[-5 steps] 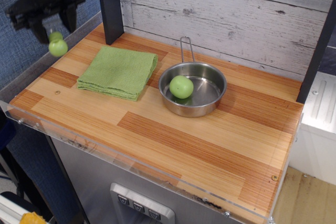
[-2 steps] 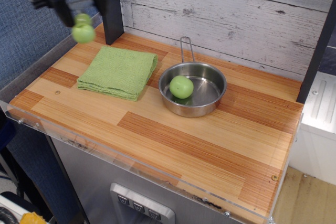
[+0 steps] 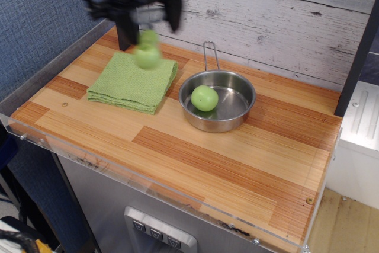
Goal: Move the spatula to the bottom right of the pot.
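Black, motion-blurred robot gripper (image 3: 148, 19) carrying the light-green knobbed toy spatula (image 3: 147, 51) above the folded green cloth (image 3: 133, 81).
Single view: jaws clamped on the spatula's top; blade not discernible; spatula airborne, left of the shallow shiny steel pot (image 3: 218, 100); pot holds a green ball (image 3: 204, 98); wooden tabletop (image 3: 237, 158) beneath.

open wood (image 3: 237, 164) bottom right of the pot (image 3: 218, 100); folded cloth (image 3: 134, 81) at its left
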### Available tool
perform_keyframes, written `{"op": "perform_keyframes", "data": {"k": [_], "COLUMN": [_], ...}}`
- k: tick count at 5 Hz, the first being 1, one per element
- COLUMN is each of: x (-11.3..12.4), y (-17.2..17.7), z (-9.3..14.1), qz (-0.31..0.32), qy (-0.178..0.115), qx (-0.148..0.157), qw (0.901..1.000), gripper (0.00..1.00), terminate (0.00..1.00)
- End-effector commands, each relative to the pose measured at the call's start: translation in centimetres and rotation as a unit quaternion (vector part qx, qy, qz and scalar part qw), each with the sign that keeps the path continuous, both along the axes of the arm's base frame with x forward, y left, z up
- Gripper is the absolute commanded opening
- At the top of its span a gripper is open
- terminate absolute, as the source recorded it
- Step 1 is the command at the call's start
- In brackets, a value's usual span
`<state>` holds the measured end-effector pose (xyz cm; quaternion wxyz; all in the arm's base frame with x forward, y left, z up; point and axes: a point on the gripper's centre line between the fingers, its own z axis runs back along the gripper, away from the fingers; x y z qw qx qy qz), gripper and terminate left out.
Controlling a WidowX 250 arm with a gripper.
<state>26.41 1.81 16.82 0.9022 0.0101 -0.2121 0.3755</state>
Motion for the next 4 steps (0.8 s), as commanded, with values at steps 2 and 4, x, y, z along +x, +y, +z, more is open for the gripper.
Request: {"op": "perform_keyframes", "data": {"k": [2,4], "x": [-2.2,-1.4], "y": [-6.7,-9.0], "z": [-2.1,-6.5], "qz": [-0.107,-0.154], "qy": [0.009,0.017], "qx": [0.029,0.040], "qw": [0.9939,0.9871], "gripper": [0.00,0.00], "terminate": [0.00,0.00]}}
